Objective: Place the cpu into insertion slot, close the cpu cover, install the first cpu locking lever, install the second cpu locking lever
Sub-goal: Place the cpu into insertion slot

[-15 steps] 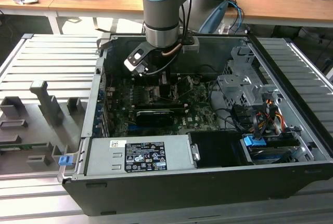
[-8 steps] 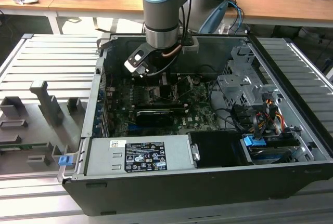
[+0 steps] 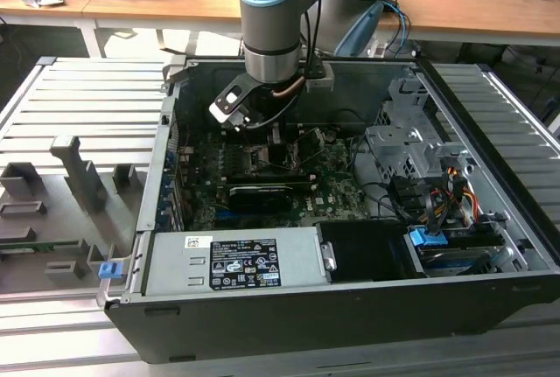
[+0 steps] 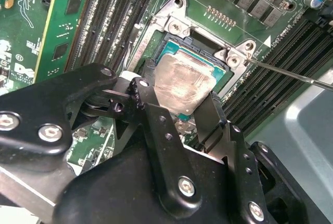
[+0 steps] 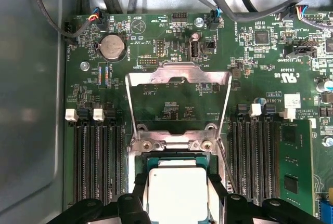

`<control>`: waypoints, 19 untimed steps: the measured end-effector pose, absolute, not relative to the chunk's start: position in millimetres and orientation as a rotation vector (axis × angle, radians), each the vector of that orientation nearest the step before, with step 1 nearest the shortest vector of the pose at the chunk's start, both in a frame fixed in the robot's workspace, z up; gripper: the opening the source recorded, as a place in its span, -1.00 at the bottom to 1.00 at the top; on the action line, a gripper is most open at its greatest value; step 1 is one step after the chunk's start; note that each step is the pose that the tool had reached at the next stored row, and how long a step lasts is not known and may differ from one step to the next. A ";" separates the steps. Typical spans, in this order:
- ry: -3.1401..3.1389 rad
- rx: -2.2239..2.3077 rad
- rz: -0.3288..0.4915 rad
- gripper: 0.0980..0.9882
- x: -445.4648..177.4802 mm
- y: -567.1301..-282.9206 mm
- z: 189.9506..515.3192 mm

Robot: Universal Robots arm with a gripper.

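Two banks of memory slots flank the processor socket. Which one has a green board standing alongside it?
The bank farther from the grey case wall: a green board stands along its outer side. The bank by the wall has none.

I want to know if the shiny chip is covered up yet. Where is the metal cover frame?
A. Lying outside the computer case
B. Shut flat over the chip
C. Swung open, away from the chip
C: in the first wrist view the cpu cover is swung open on its hinge, away from the socket, and the face of the cpu is bare.
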State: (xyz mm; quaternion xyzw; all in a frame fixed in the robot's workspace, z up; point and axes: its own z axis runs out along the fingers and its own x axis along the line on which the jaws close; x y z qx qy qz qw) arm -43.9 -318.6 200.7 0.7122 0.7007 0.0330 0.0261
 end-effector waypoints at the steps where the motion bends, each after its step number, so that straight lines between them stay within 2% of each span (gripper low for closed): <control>1: 2.165 2.201 0.102 -0.01 -43.9 -318.6 200.6; 11: 2.165 2.201 0.102 -0.01 -43.1 -318.6 200.1; 12: 2.165 2.201 0.102 0.16 -43.2 -318.6 200.0; 19: 2.166 2.201 0.102 0.16 -43.2 -318.6 205.6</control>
